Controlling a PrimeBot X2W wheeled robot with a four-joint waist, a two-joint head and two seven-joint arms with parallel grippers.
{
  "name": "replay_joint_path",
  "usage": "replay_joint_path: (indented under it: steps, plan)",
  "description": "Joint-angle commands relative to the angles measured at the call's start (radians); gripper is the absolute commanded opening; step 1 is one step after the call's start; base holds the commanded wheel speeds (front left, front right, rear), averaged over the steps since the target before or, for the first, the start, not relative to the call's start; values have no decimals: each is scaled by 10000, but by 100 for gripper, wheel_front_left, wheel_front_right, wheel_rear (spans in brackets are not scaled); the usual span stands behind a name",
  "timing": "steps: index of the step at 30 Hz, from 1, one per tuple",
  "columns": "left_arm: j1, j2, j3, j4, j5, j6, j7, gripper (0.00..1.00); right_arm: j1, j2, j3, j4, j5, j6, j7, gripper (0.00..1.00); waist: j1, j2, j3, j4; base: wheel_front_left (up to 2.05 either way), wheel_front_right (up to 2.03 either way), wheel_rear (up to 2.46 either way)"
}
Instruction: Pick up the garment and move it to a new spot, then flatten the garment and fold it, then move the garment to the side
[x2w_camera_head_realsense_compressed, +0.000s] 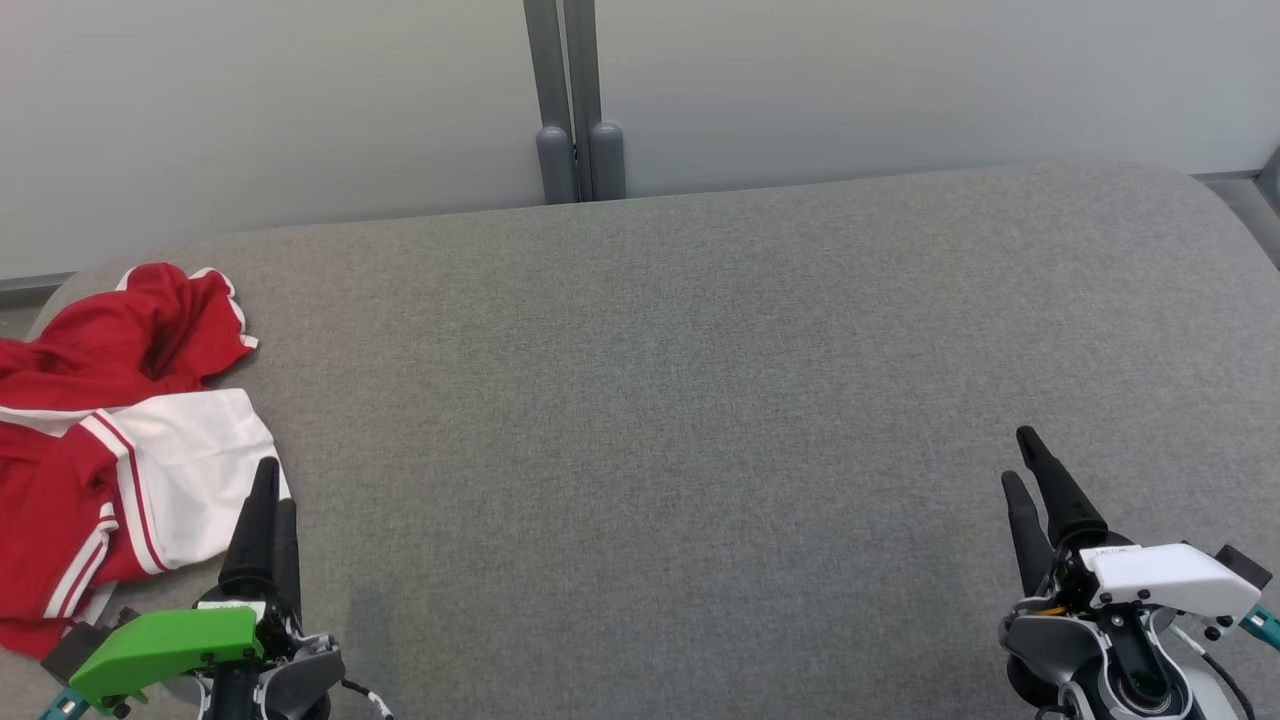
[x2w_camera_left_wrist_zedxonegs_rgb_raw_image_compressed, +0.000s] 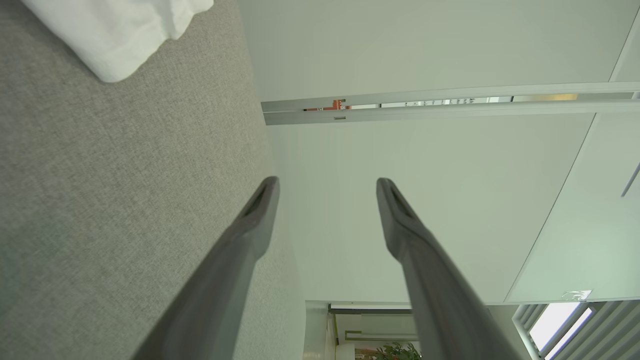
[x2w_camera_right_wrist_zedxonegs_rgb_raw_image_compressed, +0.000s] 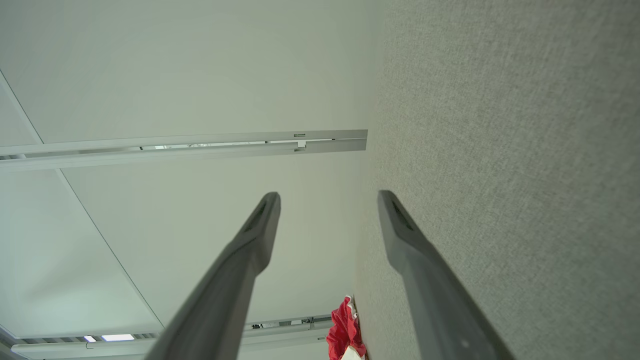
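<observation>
1. Presently, the garment (x2w_camera_head_realsense_compressed: 110, 440), a crumpled red-and-white piece, lies at the left end of the grey fabric-covered worktop (x2w_camera_head_realsense_compressed: 650, 400). Part of it runs off the left edge of the head view.
2. Left claw (x2w_camera_head_realsense_compressed: 276, 485): low at the near left, just beside the garment's white panel. Its wrist view shows the two fingers set wide apart with nothing between them.
3. Right claw (x2w_camera_head_realsense_compressed: 1017, 455): at the near right, well apart from the garment, fingers likewise spread and holding nothing.
4. Step in hand, as judged: the first pick-up, not yet begun. The left claw is the better placed, and would need to swing left and descend onto the cloth.
5. Grasp point: a raised fold or hem, such as the edge of the white panel or a red ridge, suits better than flat cloth. The fingers can then close on a few layers and avoid pinching the worktop's covering.
6. Carry: from a single grip the garment will probably hang bunched. Lift until the trailing cloth clears the surface, then set it down toward the middle, where both claws could reach for flattening.
</observation>
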Motion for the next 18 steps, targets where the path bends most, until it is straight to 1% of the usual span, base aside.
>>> replay_joint_path:
  steps: [1, 4, 7, 18]
  plan:
    - [-195, 51, -54, -243, 215, -31, -115, 100, -204, -116, 140, -314, -157, 3, -150, 100, 0, 0, 0, 6, 0, 0, 0]
    - [-197, 53, -85, -323, 542, -38, -256, 100, -233, -196, 304, -462, -352, 3, -370, 100, 0, 0, -1, 17, 0, 0, 0]
    - [-195, 56, -104, -387, 956, -44, -383, 100, -276, -343, 518, -591, -781, 4, -546, 100, 0, 0, -3, 25, 0, 0, 0]
    - [-157, 64, -318, -878, 3255, 6, -837, 100, -313, -429, 962, -915, -2357, 5, -1011, 100, 0, 0, 10, 47, 0, 0, 0]
